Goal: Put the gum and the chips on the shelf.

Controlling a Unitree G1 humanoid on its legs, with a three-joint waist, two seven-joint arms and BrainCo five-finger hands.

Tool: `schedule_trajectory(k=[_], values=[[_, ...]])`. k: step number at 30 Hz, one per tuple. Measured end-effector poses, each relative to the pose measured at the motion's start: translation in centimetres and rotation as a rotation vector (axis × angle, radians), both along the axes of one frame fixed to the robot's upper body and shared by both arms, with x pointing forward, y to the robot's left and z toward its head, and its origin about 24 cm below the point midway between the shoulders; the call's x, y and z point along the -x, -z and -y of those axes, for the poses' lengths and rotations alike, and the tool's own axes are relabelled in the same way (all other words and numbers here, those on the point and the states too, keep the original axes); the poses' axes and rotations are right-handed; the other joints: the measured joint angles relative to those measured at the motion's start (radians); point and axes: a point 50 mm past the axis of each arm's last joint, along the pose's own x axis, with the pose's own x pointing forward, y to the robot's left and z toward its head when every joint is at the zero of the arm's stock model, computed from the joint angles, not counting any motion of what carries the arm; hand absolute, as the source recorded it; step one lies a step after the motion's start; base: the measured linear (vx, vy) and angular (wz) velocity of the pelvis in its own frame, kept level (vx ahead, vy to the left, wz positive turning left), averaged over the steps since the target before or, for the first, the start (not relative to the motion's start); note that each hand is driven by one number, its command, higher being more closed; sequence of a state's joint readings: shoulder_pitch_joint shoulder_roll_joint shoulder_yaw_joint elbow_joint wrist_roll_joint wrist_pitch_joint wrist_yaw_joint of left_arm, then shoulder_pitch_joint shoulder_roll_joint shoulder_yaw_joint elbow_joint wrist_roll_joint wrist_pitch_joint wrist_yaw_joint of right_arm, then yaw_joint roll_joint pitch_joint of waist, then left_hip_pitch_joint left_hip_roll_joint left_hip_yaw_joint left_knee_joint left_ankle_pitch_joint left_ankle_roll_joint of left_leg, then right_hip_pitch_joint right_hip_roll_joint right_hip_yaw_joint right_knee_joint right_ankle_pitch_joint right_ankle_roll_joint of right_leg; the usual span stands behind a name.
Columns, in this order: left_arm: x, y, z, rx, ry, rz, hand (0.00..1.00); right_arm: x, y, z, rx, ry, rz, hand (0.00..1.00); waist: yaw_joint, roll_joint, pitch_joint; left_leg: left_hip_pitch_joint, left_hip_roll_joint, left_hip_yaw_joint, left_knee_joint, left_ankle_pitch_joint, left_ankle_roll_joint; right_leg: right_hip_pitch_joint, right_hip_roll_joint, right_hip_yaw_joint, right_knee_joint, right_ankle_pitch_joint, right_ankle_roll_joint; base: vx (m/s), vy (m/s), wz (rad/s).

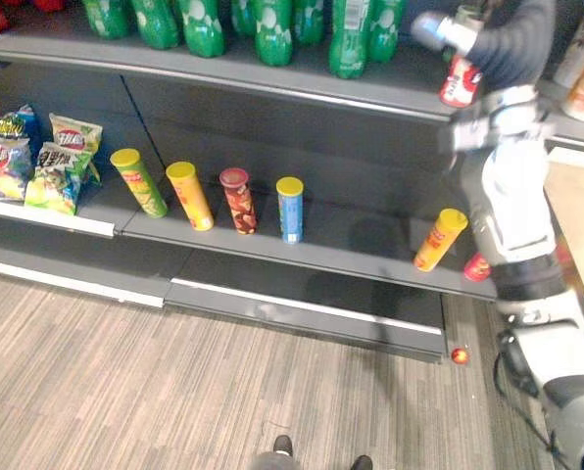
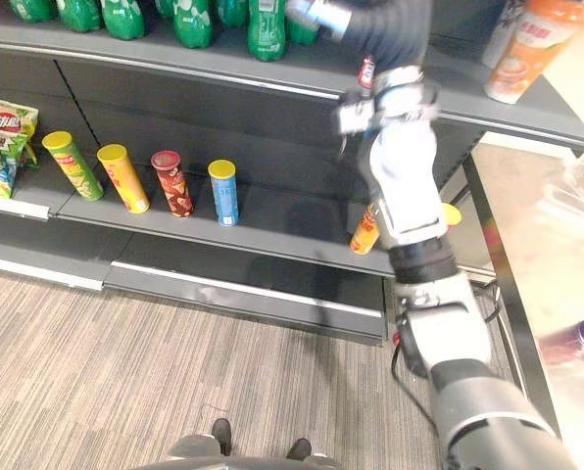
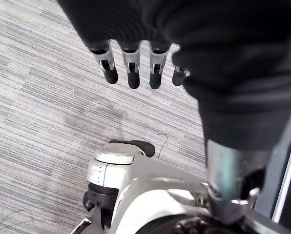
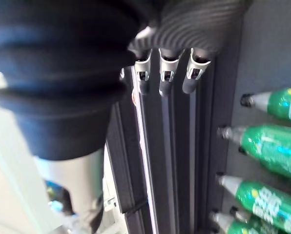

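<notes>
- I read the right hand [image 4: 167, 80] as raised to the upper shelf [image 1: 272, 83]. In its wrist view the fingers are straight and side by side, and nothing shows between them.
- A red-and-white container [image 1: 459, 80] sits just under that hand at the upper shelf's front edge. I cannot tell whether the hand touches it, nor whether it is the gum.
- The left hand [image 3: 132, 68] hangs over the floor [image 1: 125, 382] with fingers straight, slightly spread and holding nothing.
- Chips are on the lower shelf [image 1: 361, 245]. Four chip tubes stand in a row: green-yellow [image 1: 140, 183], yellow [image 1: 190, 196], red-brown [image 1: 238, 201] and blue [image 1: 290, 209]. The first three are tilted and the blue one is upright.
- An orange tube [image 1: 439, 239] leans near the shelf's right end, just beside the right arm.
- Chip bags [image 1: 37, 157] are bunched on the neighbouring shelf section to the left.
- Open room: there is a bare stretch of lower shelf between the blue tube and the orange tube. The tubes stand back from the front lip.
- Green bottles [image 1: 272, 29] crowd the upper shelf up to its front edge, left of the right hand.
- A small red ball [image 1: 459, 354] lies on the floor at the corner of the shelf base.
- Labels: I can make out colours only, as the print is too small to read.
</notes>
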State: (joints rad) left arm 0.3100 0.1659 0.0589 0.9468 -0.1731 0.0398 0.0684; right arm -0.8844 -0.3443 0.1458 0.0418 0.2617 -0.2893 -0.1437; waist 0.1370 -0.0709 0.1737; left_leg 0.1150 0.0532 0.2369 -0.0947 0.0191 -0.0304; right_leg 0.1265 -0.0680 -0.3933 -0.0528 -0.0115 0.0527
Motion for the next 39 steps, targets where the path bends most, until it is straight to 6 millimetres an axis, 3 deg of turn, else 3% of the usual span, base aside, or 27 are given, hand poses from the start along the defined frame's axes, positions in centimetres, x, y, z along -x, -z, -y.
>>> schedule_trajectory(k=[5,11,13,15,17,18,19,20,23,29,32,39], values=[[1.0,0.0,-0.2,-0.014,-0.044,0.002,0.00,4.8,6.9,-4.8,0.122,-0.364,-0.161,0.00,-0.053,-0.006,-0.029,0.011,0.005,0.029,-0.006,-0.007,-0.009,-0.003,0.005,0.027,-0.001,0.000,0.000,0.01,0.003,-0.17],[1.5,-0.1,-0.4,-0.045,-0.068,0.004,0.00,7.7,13.6,-4.6,0.159,-0.501,-0.406,0.00,-0.074,-0.008,-0.071,0.010,0.005,0.076,-0.006,-0.019,-0.004,-0.026,0.005,0.076,0.000,0.004,0.005,0.02,0.021,-0.24],[1.7,-0.1,-0.5,-0.053,-0.068,-0.005,0.00,8.8,16.9,-4.1,0.144,-0.516,-0.549,0.00,-0.087,-0.007,-0.080,0.009,0.005,0.092,-0.006,-0.022,-0.006,-0.035,0.006,0.094,0.000,0.010,0.001,0.03,0.017,-0.24],[2.2,0.1,-0.2,-0.038,-0.069,-0.035,0.00,10.1,22.0,-3.9,0.144,-0.529,-0.773,0.00,-0.104,0.008,-0.089,0.012,0.005,0.112,-0.006,-0.028,-0.006,-0.035,0.008,0.113,-0.007,0.013,0.006,0.02,0.008,-0.26],[2.6,0.2,0.0,-0.025,-0.077,-0.056,0.00,11.1,25.6,-3.9,0.155,-0.526,-0.935,0.00,-0.109,0.020,-0.096,0.015,0.005,0.120,-0.007,-0.033,-0.009,-0.034,0.008,0.120,-0.009,0.013,0.007,0.02,0.007,-0.19],[2.8,0.3,0.2,-0.020,-0.074,-0.070,0.00,12.2,29.5,-3.4,0.150,-0.504,-1.128,0.00,-0.111,0.028,-0.101,0.021,0.005,0.132,-0.007,-0.038,-0.011,-0.034,0.010,0.128,-0.011,0.014,0.007,0.03,0.004,-0.19],[2.7,0.4,0.2,-0.017,-0.073,-0.074,0.00,12.6,31.3,-3.0,0.151,-0.489,-1.213,0.00,-0.113,0.030,-0.102,0.024,0.005,0.136,-0.007,-0.040,-0.012,-0.032,0.010,0.130,-0.011,0.014,0.007,0.03,0.001,-0.16],[2.7,0.4,0.2,-0.015,-0.072,-0.080,0.00,13.7,34.8,-2.0,0.159,-0.442,-1.379,0.00,-0.119,0.033,-0.104,0.028,0.005,0.136,-0.007,-0.043,-0.013,-0.027,0.010,0.130,-0.013,0.013,0.007,0.02,-0.001,-0.04],[2.3,0.5,0.4,-0.009,-0.063,-0.075,0.00,16.9,40.7,1.1,0.191,-0.259,-1.675,0.00,-0.122,0.040,-0.103,0.029,0.005,0.136,-0.007,-0.046,-0.015,-0.026,0.009,0.129,-0.013,0.014,0.007,0.02,0.002,0.00],[2.4,0.6,0.4,0.006,-0.071,-0.104,0.00,21.0,45.1,6.5,0.155,0.162,-1.950,0.00,-0.147,0.053,-0.101,0.057,0.005,0.138,-0.007,-0.055,-0.028,0.000,0.009,0.130,-0.016,0.013,0.007,0.03,-0.001,-0.01],[2.6,0.6,0.5,0.024,-0.118,-0.115,0.00,21.7,45.8,8.1,0.159,0.307,-1.988,0.00,-0.161,0.052,-0.100,0.063,0.004,0.140,-0.007,-0.058,-0.031,0.003,0.009,0.132,-0.017,0.013,0.007,0.00,0.000,0.00],[2.8,0.8,0.8,0.051,-0.176,-0.120,0.00,25.5,47.0,9.3,0.190,0.470,-2.128,0.00,-0.162,0.055,-0.092,0.065,0.004,0.142,-0.007,-0.063,-0.031,0.007,0.010,0.133,-0.023,0.013,0.007,0.00,-0.001,0.00]])
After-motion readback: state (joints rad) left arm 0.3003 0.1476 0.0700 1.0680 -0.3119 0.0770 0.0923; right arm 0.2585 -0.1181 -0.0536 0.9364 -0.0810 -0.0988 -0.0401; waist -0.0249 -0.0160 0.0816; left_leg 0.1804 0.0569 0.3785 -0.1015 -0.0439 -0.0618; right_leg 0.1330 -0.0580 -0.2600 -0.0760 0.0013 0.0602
